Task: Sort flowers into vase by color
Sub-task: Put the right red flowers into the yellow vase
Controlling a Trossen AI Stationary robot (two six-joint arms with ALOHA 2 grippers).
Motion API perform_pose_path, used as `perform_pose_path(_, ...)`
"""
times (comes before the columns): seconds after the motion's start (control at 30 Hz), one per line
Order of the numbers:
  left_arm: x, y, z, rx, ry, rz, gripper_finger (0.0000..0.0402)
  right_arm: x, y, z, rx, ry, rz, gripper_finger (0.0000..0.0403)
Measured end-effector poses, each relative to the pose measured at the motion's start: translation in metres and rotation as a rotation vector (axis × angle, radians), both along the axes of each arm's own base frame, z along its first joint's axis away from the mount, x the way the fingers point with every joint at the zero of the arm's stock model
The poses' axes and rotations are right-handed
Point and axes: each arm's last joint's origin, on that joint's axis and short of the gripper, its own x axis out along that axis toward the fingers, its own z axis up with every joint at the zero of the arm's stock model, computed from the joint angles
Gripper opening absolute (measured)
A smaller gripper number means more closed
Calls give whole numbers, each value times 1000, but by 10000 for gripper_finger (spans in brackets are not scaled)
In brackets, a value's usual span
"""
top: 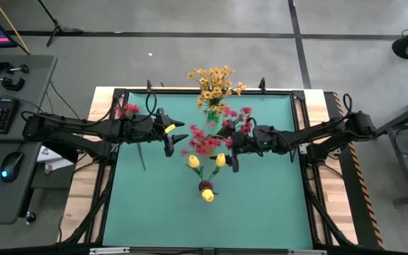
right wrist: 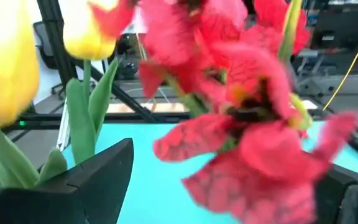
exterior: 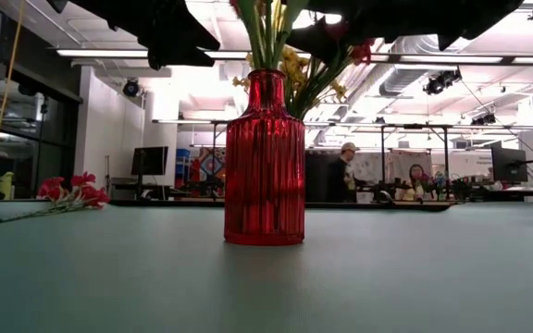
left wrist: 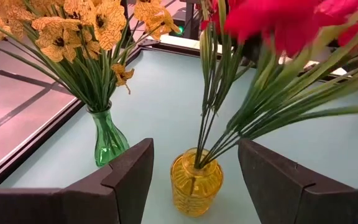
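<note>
Three vases stand mid-table. A green vase (left wrist: 107, 138) holds the orange-yellow sprays (top: 214, 83). A yellow vase (left wrist: 196, 182) holds pink-red clusters (top: 205, 142). The red vase (exterior: 265, 157), nearest the near edge, holds yellow tulip buds (top: 207, 194). One more pink-red stem (top: 128, 110) lies flat on the mat near the left arm. My left gripper (left wrist: 196, 149) is open and hovers left of the yellow vase, one finger showing to either side of it. My right gripper (right wrist: 225, 165) is open among the pink-red blossoms (right wrist: 253, 124), with tulips (right wrist: 89, 37) beside it. My right gripper has the blurred pink-red blossoms (right wrist: 247, 155) right in front of its open fingers (right wrist: 98, 174). I cannot tell whether it touches them.
The green mat (top: 261, 205) has free room along the near edge and at both near corners. A black frame (top: 299, 99) borders the mat. Beyond the far edge in the low view, people (exterior: 345, 171) sit among desks and monitors.
</note>
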Motion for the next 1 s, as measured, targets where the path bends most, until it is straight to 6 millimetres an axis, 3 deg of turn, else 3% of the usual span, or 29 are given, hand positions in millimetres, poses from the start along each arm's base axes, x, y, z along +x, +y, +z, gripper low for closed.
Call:
perform_pose_path(0.3, 0, 0, 0, 1, 2, 0, 223, -1, 4, -2, 52, 24, 127, 342)
perform_pose_path(0.73, 0, 0, 0, 1, 2, -1, 223, -4, 13, -1, 187, 68, 449, 342)
perform_pose_path(1.0, 0, 0, 0, 3, 3, -1, 223, -4, 13, 3, 130, 8, 453, 342)
